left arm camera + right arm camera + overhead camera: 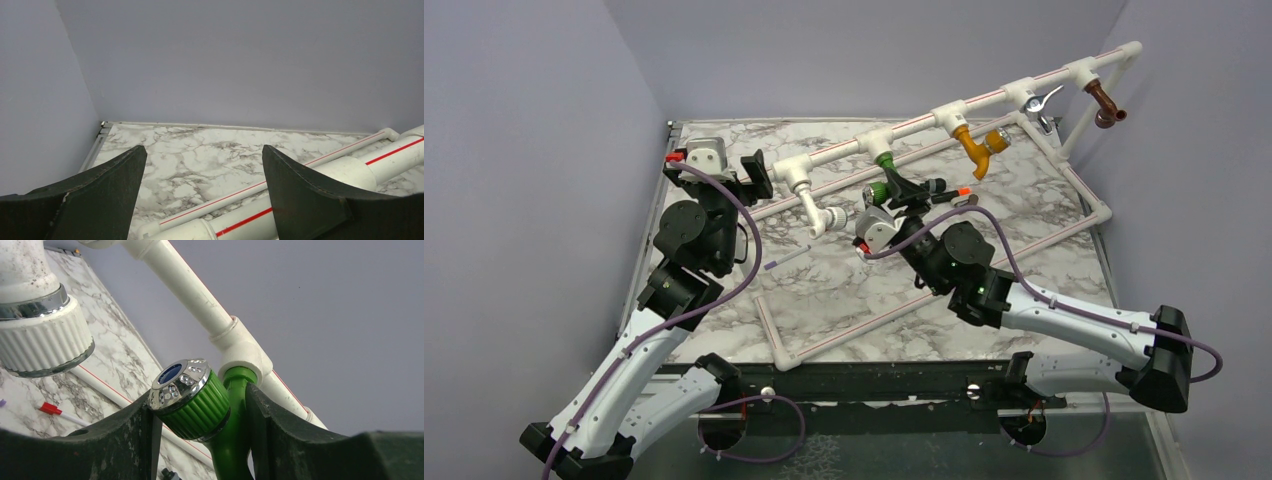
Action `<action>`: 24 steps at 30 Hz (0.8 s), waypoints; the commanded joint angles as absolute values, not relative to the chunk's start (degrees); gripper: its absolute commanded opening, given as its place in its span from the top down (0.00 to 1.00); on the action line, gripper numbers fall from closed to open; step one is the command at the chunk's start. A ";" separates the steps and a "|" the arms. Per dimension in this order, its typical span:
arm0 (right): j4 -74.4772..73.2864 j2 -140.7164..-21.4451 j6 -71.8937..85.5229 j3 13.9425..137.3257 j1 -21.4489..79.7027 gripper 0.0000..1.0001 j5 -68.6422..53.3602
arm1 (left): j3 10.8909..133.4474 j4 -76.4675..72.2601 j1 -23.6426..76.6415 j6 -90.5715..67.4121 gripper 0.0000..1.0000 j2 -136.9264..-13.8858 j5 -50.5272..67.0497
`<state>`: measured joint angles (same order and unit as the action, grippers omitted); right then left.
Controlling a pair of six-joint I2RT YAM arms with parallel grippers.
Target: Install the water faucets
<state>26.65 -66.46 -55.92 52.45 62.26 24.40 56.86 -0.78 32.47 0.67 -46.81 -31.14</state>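
The green faucet (200,405) hangs from a tee on the white pipe frame (951,115), near the centre of the top view. The right gripper (200,395) straddles it, one finger against the silver-capped knob (whether it actually presses, I cannot tell). The left gripper (204,148), at upper left above the bench (854,290), stands wide, holding nothing.

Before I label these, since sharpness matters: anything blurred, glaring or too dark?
Top external view: evenly lit, sharp, soft shadows on the marble-patterned tabletop. Left wrist view: the black left pincer is dark, nearly featureless; the white red-striped pipe frame is crisp. Right wrist view: small highlights on the silver knob of the bright green plastic faucet, no blowout; the white ribbed faucet is sharp.
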 commanded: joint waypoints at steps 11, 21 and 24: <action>35.17 -62.08 -24.64 54.59 61.52 1.00 30.97 | 55.63 4.21 33.37 0.79 0.14 -48.68 -28.28; 30.47 -63.37 -10.46 59.74 61.52 1.00 33.67 | 55.72 4.31 33.37 0.53 0.14 -48.63 -27.99; 29.36 -63.41 -9.74 60.83 61.52 1.00 33.76 | 55.72 4.31 33.36 0.44 0.14 -48.28 -27.93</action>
<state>18.13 -65.47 -46.15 56.51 62.26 24.82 56.86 -0.75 32.73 0.64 -46.83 -31.18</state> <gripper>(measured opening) 0.617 0.860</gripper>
